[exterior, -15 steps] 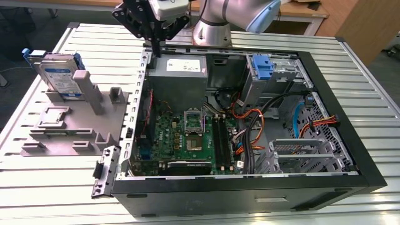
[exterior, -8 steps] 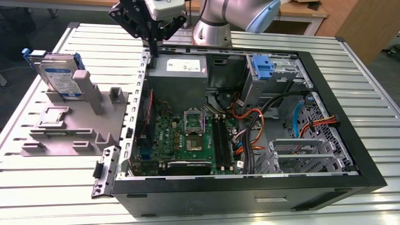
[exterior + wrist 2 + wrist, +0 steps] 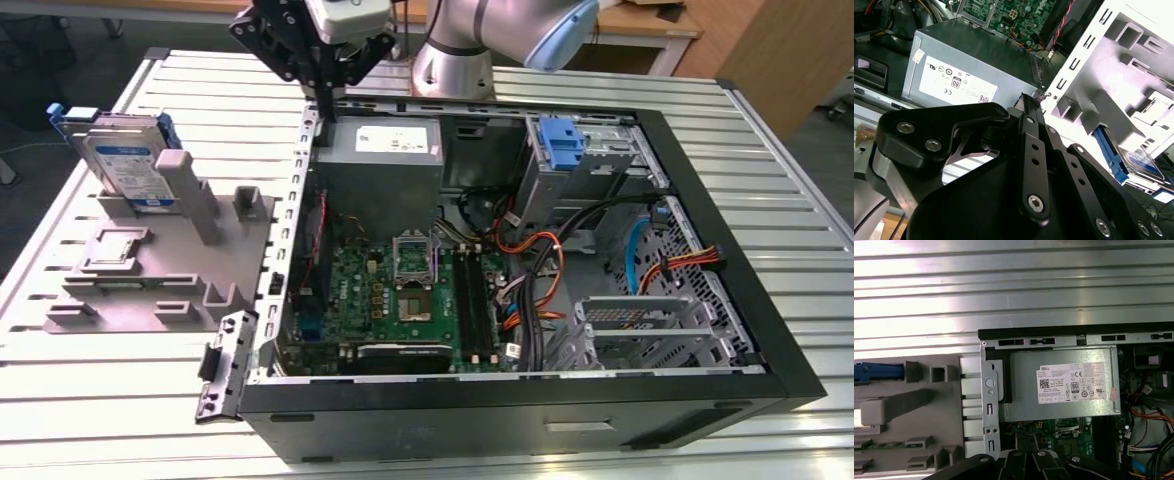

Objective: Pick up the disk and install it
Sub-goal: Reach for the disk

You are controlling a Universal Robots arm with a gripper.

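Observation:
The disk (image 3: 124,165), a silver drive with a white and blue label in a blue frame, stands upright in the grey stand (image 3: 140,275) on the exterior view's left, beside the open computer case (image 3: 534,400). My black gripper (image 3: 324,88) hangs above the case's far left corner, over the grey power supply (image 3: 380,150), well apart from the disk. Its fingers meet at the tips with nothing between them. In the second wrist view the gripper (image 3: 1029,102) is near the case wall and the disk (image 3: 1141,162) lies beyond. In the first wrist view the disk's blue frame (image 3: 879,371) shows edge-on.
Inside the case lie a green motherboard (image 3: 400,290), orange and black cables (image 3: 574,260) and a metal drive cage (image 3: 641,330). A bare blue bracket (image 3: 562,140) sits in the far bay. A grey latch strip (image 3: 224,365) lies by the case's near left corner on the slatted metal table (image 3: 107,400).

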